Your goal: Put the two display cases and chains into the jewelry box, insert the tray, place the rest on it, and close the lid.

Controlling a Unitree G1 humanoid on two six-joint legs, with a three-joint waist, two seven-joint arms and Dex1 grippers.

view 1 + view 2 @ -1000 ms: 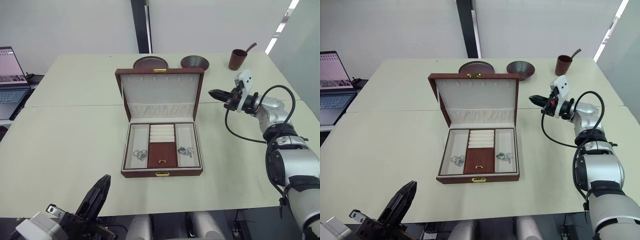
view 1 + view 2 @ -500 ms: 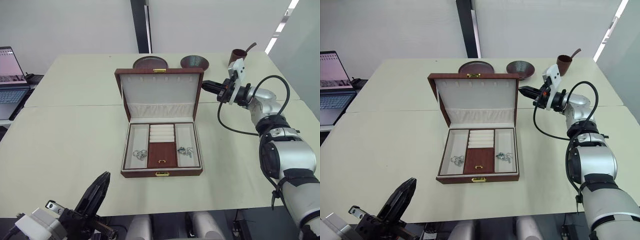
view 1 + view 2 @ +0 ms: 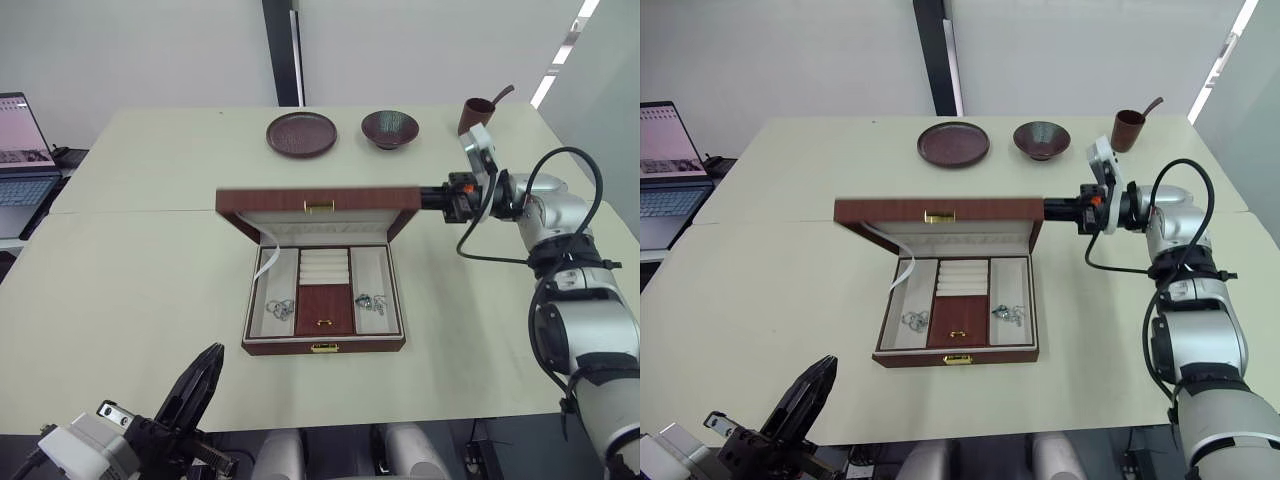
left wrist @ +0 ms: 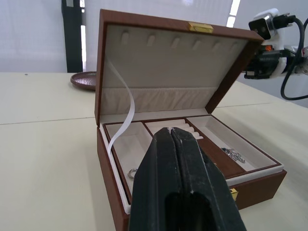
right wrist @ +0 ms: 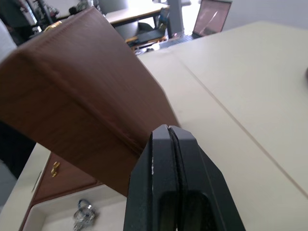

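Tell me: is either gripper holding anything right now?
Nothing is held. The right gripper, shut, pushes against the lid's back near its right corner; the left gripper is shut on nothing.

brown jewelry box [image 3: 323, 300], lid [image 3: 318, 200] half lowered, tray [image 3: 324, 291] inside

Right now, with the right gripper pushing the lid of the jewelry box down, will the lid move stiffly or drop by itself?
The lid looks rigid and hinged at the back, so it should swing as one piece. Already tilted well forward, it will probably fall shut if released. The loose white ribbon is floppy and might get pinched.
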